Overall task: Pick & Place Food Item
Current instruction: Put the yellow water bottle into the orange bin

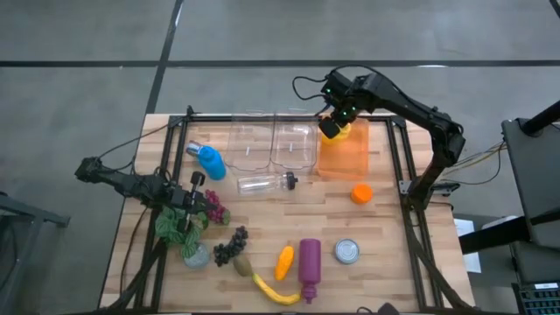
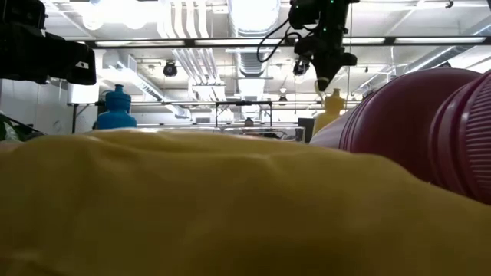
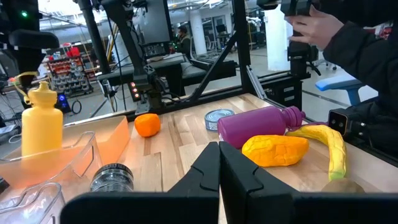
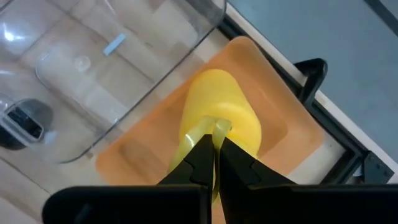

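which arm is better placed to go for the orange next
Probably right. The right gripper is shut on the loop of the yellow bottle in the orange bin, near the orange. The left gripper sits shut across the table.

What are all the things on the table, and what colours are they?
yellow bottle: 1, yellow, standing in the orange bin
orange bin: 1, orange, far right
clear bins: 2, see-through, far middle
blue bottle: 1, blue, far left
clear bottle: 1, see-through, lying mid-table
orange: 1, orange, right
purple bottle: 1, purple, near edge
can: 1, silver, near right
mango: 1, yellow-orange, near middle
banana: 1, yellow, near edge
grapes: 2 bunches, one dark, one reddish, near left
left gripper: shut, left side
right gripper: shut, holding yellow bottle by its loop
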